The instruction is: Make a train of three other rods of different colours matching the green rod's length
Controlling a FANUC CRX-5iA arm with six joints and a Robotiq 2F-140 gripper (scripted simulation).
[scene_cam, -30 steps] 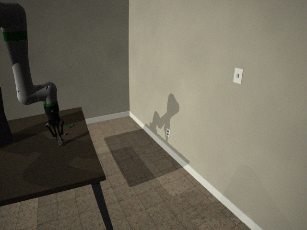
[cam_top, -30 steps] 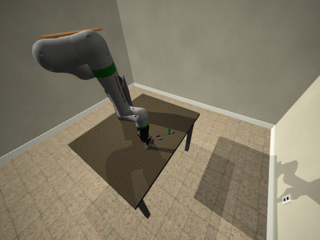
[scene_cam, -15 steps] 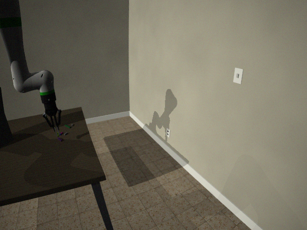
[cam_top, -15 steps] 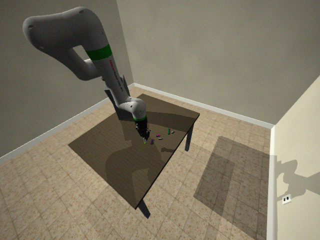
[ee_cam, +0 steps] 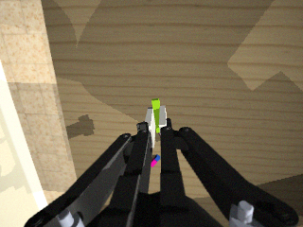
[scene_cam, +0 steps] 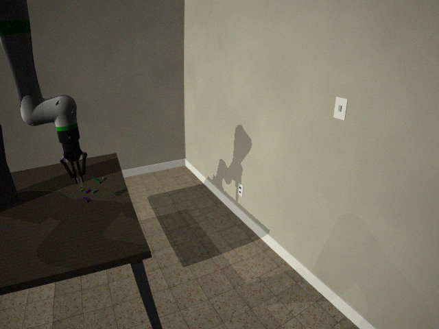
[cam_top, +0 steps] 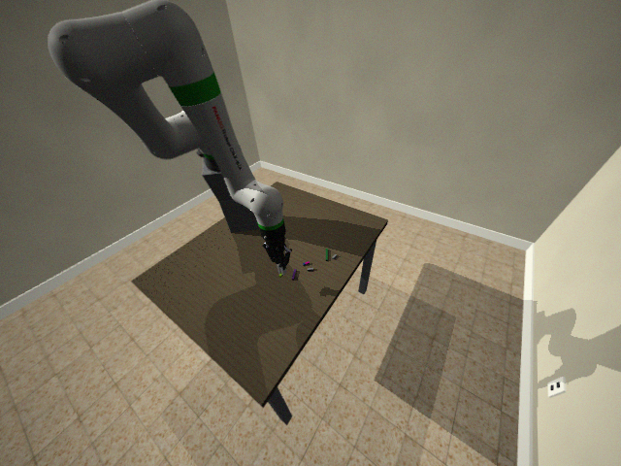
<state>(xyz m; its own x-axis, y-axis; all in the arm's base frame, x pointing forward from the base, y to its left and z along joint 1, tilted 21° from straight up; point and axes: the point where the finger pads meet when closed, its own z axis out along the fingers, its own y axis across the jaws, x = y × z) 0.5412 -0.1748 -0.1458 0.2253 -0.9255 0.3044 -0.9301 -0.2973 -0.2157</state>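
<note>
The jaws grasp the lime rod over the brown wooden table; beige tiles floor the plain-walled room.

Over the last second the gripper, with the lime rod in its grasp, lifted up off the table. Most of that lift came in the first half second — after it, the gripper rose slightly. The purple rod, behind the fingers in the earliest exterior view, came into sight. The arm's upper bend climbed toward the top view's upper border, and an orange strip above it disappeared. On the wall, the arm's shadow crept upward.
</note>
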